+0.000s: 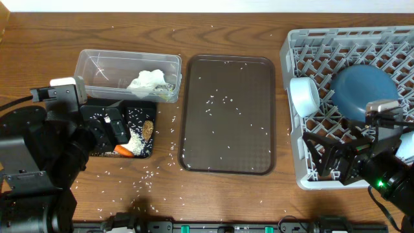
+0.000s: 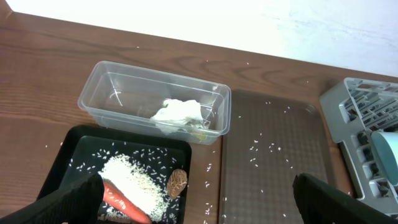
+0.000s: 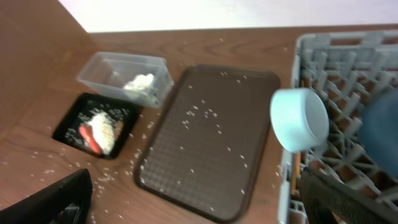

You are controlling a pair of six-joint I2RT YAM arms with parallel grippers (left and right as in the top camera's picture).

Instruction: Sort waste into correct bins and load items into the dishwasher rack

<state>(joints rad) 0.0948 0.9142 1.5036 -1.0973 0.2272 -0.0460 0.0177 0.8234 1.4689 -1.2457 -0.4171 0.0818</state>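
Note:
The clear tub point(image 1: 97, 65) holds the crumpled white tissue point(image 1: 150, 81) with a bit of green-and-silver foil point(image 1: 169, 90) beside it. The black tray point(image 1: 143, 107) holds a rice pile point(image 2: 134, 180), the orange carrot point(image 2: 121, 199) and the brown lump point(image 2: 177, 182). My left gripper point(image 2: 199, 208) is open and empty above the black tray. The grey rack point(image 1: 304, 178) holds the dark-blue bowl, face down, and the white bowl point(image 1: 304, 96), on its side. My right gripper point(image 3: 199, 205) is open and empty over the rack's front left corner. No pink cup shows.
The brown serving tray point(image 1: 226, 113) lies between the bins and the rack, with a few rice grains on it. Loose rice grains point(image 1: 152, 173) are scattered on the wooden table around the black tray. A pale cup-like thing point(image 1: 406, 145) sits at the rack's right edge.

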